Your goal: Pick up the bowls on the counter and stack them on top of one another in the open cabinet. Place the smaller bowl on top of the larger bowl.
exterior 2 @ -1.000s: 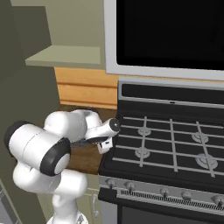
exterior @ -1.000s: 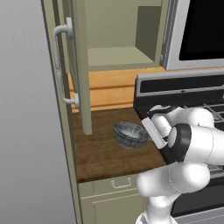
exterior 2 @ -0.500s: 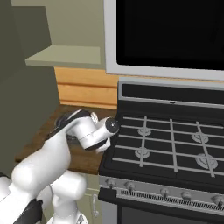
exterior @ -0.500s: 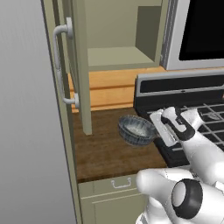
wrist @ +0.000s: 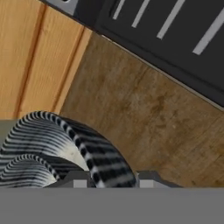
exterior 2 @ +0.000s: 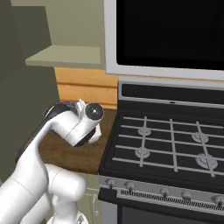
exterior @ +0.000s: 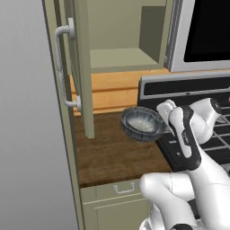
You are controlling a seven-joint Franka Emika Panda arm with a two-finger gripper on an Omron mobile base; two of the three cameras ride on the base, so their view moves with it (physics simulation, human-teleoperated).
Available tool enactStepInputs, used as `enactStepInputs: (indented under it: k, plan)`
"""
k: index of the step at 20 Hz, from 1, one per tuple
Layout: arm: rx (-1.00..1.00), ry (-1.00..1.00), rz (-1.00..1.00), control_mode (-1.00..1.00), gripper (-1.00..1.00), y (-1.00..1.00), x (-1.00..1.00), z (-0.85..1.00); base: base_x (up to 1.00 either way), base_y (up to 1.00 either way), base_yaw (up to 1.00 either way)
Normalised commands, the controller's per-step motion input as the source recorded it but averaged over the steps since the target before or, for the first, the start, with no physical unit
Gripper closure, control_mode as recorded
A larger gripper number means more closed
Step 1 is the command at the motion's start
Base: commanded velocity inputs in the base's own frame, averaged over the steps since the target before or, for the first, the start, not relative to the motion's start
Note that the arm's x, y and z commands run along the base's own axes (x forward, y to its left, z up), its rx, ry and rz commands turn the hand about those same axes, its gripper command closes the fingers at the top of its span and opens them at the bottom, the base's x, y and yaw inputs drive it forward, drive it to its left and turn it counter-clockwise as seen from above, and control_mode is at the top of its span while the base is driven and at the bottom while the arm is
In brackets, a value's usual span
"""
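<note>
Dark wood tabletop [exterior: 112,152] left of the stove [exterior 2: 175,144], open cabinet [exterior: 119,58] above it. My pincer [wrist: 109,177] is clamped on a bowl's [exterior: 143,124] rim, holding it tilted above the tabletop, just beside the stove's edge.

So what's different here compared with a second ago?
The arm has swung its wrist upward and carried the bowl with it: the bowl has risen off the counter and tipped, pale inside now facing the camera. The claw stays clamped on its rim. The open cabinet and the stove are unchanged.
</note>
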Motion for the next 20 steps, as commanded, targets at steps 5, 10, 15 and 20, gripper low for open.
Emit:
enactStepInputs:
  k: [5,10,15,20]
  plan:
    - [-0.07,-0.1,0.0,-1.0,1.0,0.0,-0.29,1.0,0.0,0.0,0.0]
    - [-0.02,-0.18,0.0,-1.0,1.0,0.02,-0.42,1.0,0.0,0.0,0.0]
    - [-0.07,-0.21,-0.01,-1.0,1.0,0.17,0.0,1.0,0.0,0.0,0.0]
    - [-0.06,-0.09,-0.1,-1.0,1.0,0.1,0.56,1.0,0.0,0.0,0.0]
